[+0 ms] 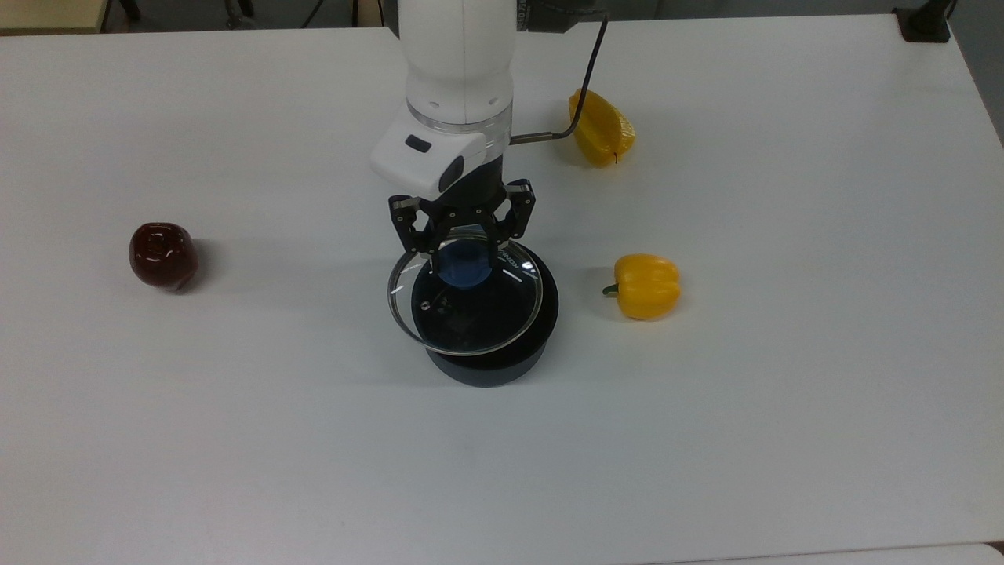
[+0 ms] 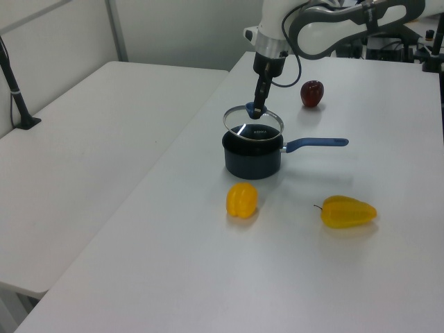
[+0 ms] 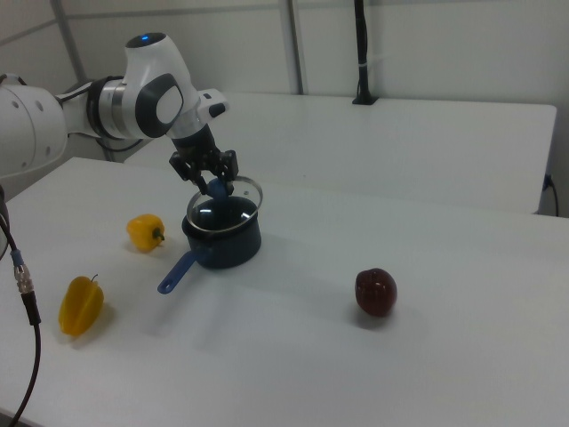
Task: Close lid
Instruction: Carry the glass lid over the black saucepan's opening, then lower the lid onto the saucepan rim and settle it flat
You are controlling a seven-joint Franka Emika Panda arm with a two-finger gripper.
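Gripper (image 1: pixel 463 249) of the white arm, black and 2-fingered, is clamped on the blue centre knob (image 1: pixel 464 265) of the round clear glass lid with a thin metal rim (image 1: pixel 465 299). The lid hangs just above the black saucepan (image 1: pixel 502 362), over most of its mouth but offset toward the top view's left, where its rim overhangs the pot wall; the left view shows it raised clear of the pot.

To seat it well, I judge the lid needs a small shift toward the top view's right until the 2 rims are concentric, then a level, slow descent before the fingers let go, so the glass does not catch and tip.

The arm covers the long blue handle in the top view; it shows in the left view (image 2: pixel 316 143). Whether the far rim touches the pot cannot be told. A dark red apple (image 1: pixel 162 256) and 2 yellow peppers (image 1: pixel 646 286) (image 1: pixel 602 129) lie well apart from the pot
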